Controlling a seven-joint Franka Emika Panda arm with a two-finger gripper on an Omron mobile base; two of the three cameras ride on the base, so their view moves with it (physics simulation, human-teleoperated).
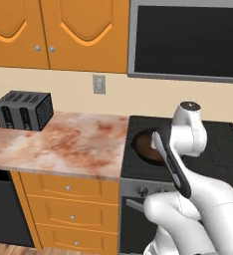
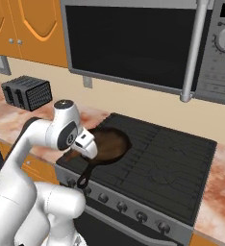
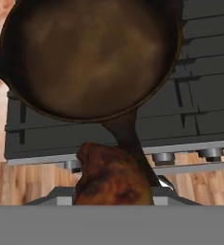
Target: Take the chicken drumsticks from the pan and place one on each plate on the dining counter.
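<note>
Drumstick: a brown chicken drumstick [image 3: 113,176] sits at the bottom of the hand view, nearest the camera, directly in front of the hand and above the pan handle.
Pincer: the grey pincer [image 3: 114,198] is visible at the bottom of the hand view; its finger pads show on either side of the drumstick. The meat sits between the pads, so the jaws appear part-closed on it.
Worktop: a reddish-brown and white marbled worktop [image 1: 63,142] runs left of the stove [image 2: 157,166], above orange drawers [image 1: 68,209].
Room: orange wall cabinets [image 1: 58,32] hang above; a dark microwave [image 2: 133,43] is mounted over the stove. A wall socket [image 1: 99,83] sits on the cream wall. Wood floor [image 3: 18,182] shows below the stove front.
Toaster: a dark toaster [image 1: 23,110] stands at the back left of the worktop.
Pan: a dark round pan [image 3: 90,57] rests on the left front burner, its handle [image 3: 128,136] pointing toward the stove's front edge. Its base appears bare in the hand view.
Arm: the white arm [image 2: 52,134] bends over the pan's near side.
</note>
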